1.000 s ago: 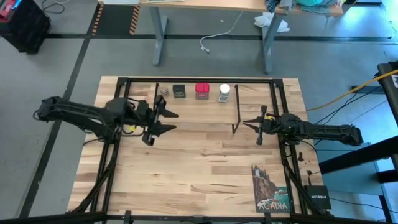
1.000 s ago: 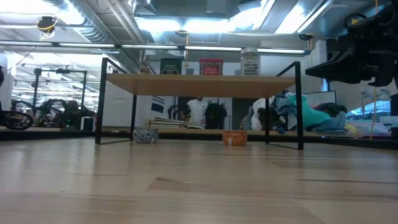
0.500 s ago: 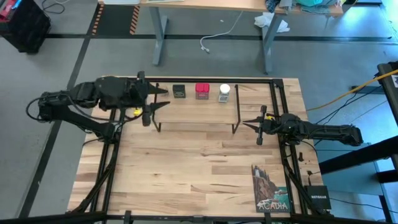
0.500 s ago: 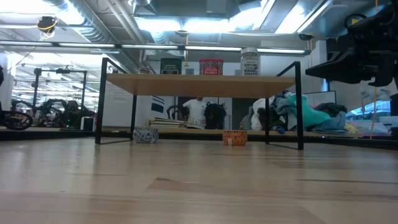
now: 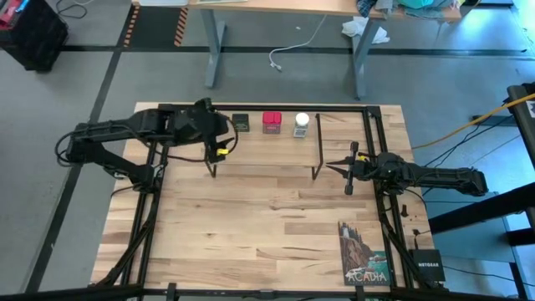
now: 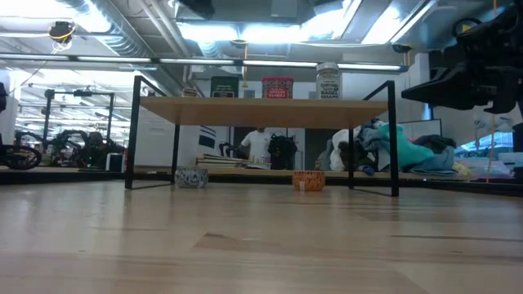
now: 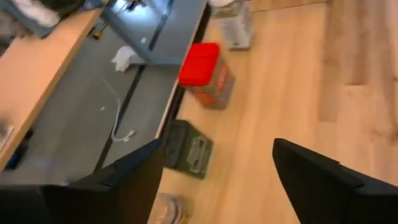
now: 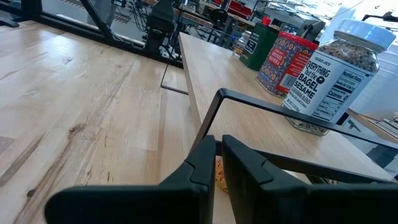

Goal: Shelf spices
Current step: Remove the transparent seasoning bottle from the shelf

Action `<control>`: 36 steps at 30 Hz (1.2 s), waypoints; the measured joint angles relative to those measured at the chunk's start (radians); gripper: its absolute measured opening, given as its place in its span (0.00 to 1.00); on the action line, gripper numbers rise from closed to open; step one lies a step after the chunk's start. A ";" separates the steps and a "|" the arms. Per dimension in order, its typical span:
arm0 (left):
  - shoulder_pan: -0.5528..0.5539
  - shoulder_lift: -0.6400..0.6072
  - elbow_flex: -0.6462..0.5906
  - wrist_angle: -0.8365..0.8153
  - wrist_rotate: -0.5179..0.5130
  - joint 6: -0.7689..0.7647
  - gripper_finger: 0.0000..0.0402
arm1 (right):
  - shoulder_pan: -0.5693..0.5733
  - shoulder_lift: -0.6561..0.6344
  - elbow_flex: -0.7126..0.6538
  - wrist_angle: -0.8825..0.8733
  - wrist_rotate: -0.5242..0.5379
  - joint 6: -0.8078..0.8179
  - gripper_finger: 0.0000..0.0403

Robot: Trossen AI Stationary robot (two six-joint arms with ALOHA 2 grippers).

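The shelf [image 5: 267, 149] stands at the table's far middle. Along its far edge are a dark square tin [image 5: 241, 124], a red tin [image 5: 272, 122] and a white-capped jar [image 5: 301, 124]. My left gripper [image 5: 222, 139] hangs open over the shelf's left end, tipped downward. In the left wrist view its fingers [image 7: 124, 180] stand wide on either side of the tiny round jar [image 7: 169, 208], which rests on the plank beside the dark tin [image 7: 189, 149]. My right gripper [image 5: 347, 167] waits shut at the shelf's right end, level [image 8: 217, 163].
A book titled Acadia [image 5: 364, 252] and a black box [image 5: 428, 266] lie at the table's near right corner. Black frame rails [image 5: 146, 209] run along the table's left and right sides. Bare wood [image 5: 251, 217] spreads in front of the shelf.
My left gripper has gone down and toward the far edge, over the shelf's left end, tipping its fingers downward. It now covers the tiny jar in the high view. The spices have stayed put.
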 joint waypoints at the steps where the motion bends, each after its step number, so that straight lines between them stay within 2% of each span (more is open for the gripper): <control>1: 0.018 0.011 0.000 -0.023 0.000 -0.015 0.76 | 0.000 0.000 0.000 0.000 0.000 0.000 0.09; 8: 0.105 0.063 -0.002 -0.086 0.013 -0.109 0.82 | 0.000 0.000 0.000 0.000 0.000 0.000 0.09; 17: 0.169 0.070 -0.002 -0.103 0.040 -0.138 0.83 | 0.000 0.000 0.000 0.000 0.000 0.000 0.09; 24: 0.226 0.079 -0.002 -0.168 0.111 -0.136 0.83 | 0.000 0.000 0.000 0.000 0.000 0.000 0.09; 31: 0.281 0.084 -0.002 -0.158 0.123 -0.093 0.83 | 0.000 0.000 0.000 0.000 0.000 0.000 0.09; 36: 0.327 0.108 -0.003 -0.114 0.177 -0.050 0.83 | 0.000 0.000 0.000 0.000 0.000 0.000 0.09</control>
